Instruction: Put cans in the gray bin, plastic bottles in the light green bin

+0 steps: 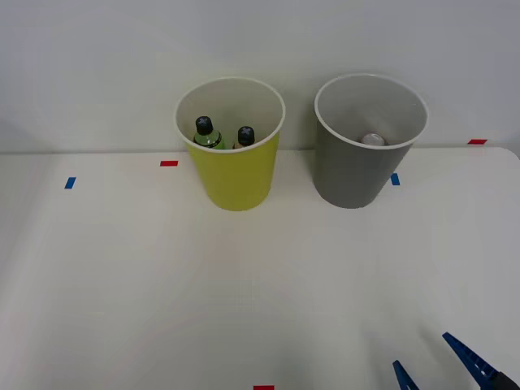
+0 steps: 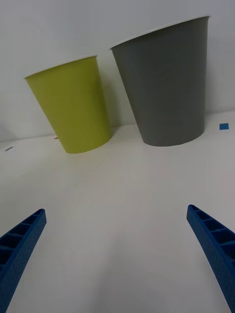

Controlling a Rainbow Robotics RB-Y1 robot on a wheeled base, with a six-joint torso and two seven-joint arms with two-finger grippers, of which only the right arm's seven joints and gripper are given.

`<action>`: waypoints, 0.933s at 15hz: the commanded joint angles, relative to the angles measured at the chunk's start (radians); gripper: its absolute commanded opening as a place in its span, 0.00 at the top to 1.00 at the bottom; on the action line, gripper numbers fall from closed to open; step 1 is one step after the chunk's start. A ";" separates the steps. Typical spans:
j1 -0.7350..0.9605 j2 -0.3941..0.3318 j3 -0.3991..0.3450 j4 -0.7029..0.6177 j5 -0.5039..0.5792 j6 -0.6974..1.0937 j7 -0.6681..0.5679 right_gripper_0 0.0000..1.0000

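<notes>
The light green bin (image 1: 234, 175) (image 2: 76, 110) stands at the back of the table and holds two black-capped plastic bottles, a green one (image 1: 206, 134) and another (image 1: 244, 136) beside it. To its right the gray bin (image 1: 356, 171) (image 2: 166, 88) holds a can (image 1: 373, 140), of which just the pale round top shows. My right gripper (image 1: 426, 357) (image 2: 115, 217) is open near the table's front right edge, well short of both bins, with nothing between its blue ribbed fingers (image 2: 22, 244).
The white table (image 1: 162, 276) stretches bare between the gripper and the bins. Small red tape marks (image 1: 169, 163) and blue tape marks (image 1: 70, 183) dot its surface. A pale wall rises right behind the bins.
</notes>
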 commanded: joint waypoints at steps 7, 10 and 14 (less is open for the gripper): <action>0.000 0.000 0.000 0.000 0.000 0.000 0.000 0.00; 0.000 0.000 0.000 0.000 0.000 0.000 0.000 0.00; 0.000 0.000 0.000 0.000 0.000 0.000 0.000 0.00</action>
